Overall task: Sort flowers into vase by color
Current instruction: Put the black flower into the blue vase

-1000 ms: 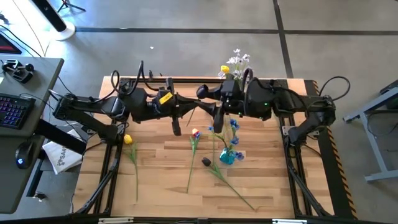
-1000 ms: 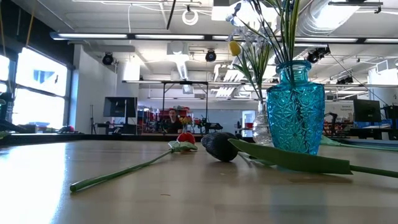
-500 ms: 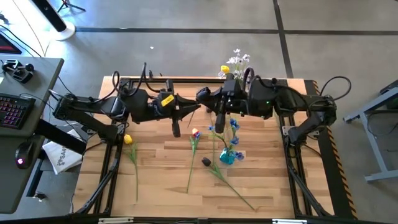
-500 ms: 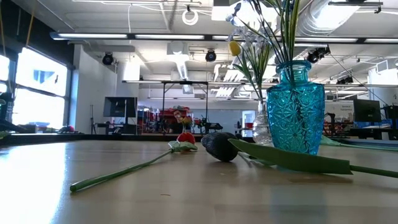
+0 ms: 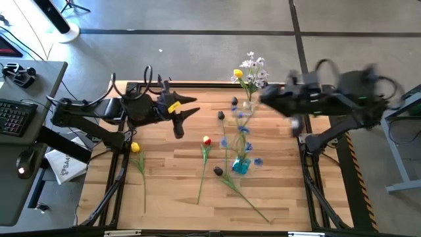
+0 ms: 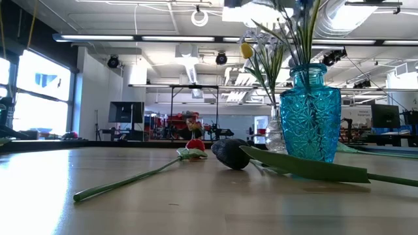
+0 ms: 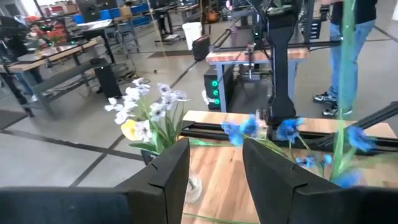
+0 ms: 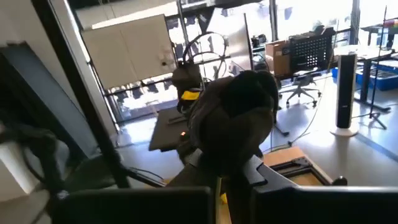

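Observation:
My right gripper hovers over the far right of the table, shut on a dark purple tulip. My left gripper hangs open above the far left and holds nothing. A blue glass vase holds blue sprays. A clear vase at the far edge holds white-lilac sprays and a yellow bloom. Flat on the wood lie a yellow tulip, a red-orange tulip and another dark tulip. My right gripper pinches the tulip's thin green stem between its two fingers, just behind the head. The fingers lie about level and point toward the table's left. The head stands out beyond the fingertips, lifted clear of the table.
A long green leaf and stem run from the dark tulip toward the near right. A desk with keyboard stands left of the table. Bare wood lies between the yellow and red-orange tulips.
The two grippers met above the table's far middle. My left gripper has opened and drawn back toward the left edge. My right gripper has swung quickly toward the right edge, carrying the dark purple tulip with it.

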Controlling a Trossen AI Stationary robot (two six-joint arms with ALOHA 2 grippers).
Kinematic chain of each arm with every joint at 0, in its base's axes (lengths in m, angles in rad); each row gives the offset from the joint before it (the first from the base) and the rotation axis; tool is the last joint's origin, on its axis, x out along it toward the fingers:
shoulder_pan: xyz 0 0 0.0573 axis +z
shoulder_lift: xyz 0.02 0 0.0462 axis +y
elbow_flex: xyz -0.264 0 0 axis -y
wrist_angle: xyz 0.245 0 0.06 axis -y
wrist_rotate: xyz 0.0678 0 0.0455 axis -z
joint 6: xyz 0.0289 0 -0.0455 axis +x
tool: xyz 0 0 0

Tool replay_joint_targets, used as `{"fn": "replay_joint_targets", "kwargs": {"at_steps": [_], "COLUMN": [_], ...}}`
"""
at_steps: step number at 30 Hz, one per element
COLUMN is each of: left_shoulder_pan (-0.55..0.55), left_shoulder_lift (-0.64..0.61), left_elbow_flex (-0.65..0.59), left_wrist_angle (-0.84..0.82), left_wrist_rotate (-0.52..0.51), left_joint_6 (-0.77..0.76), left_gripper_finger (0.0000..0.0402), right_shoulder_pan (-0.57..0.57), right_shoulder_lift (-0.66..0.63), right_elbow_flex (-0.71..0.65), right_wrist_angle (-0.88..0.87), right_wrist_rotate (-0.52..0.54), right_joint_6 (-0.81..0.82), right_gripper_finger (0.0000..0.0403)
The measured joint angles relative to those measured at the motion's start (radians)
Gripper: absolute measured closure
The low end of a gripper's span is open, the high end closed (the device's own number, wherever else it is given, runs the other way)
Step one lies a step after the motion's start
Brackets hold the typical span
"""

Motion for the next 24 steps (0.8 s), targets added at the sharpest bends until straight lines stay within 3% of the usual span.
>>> {"fn": "replay_joint_targets", "kwargs": {"at_steps": [7,12,19,24], "left_shoulder_pan": [0.007,0.008,0.008,0.008], "left_shoulder_lift": [-0.015,-0.01,-0.008,-0.008], "left_elbow_flex": [0.0,0.0,0.0,0.0], "left_wrist_angle": [-0.003,-0.004,-0.004,-0.003], "left_wrist_rotate": [0.0,-0.002,-0.005,-0.023], "left_joint_6": [0.0,0.0,0.0,0.0], "left_gripper_finger": [0.0261,0.0261,0.0261,0.0261], "right_shoulder_pan": [0.106,0.135,0.184,0.213], "right_shoulder_lift": [-0.157,-0.18,-0.148,-0.166], "right_elbow_flex": [0.0,0.0,-0.144,-0.346], "right_wrist_angle": [-0.233,-0.375,-0.33,-0.153], "right_wrist_rotate": [0.137,0.207,0.149,0.202], "right_joint_6": [0.131,0.247,0.246,0.251], "right_gripper_finger": [0.0402,0.0402,0.0402,0.0402]}}
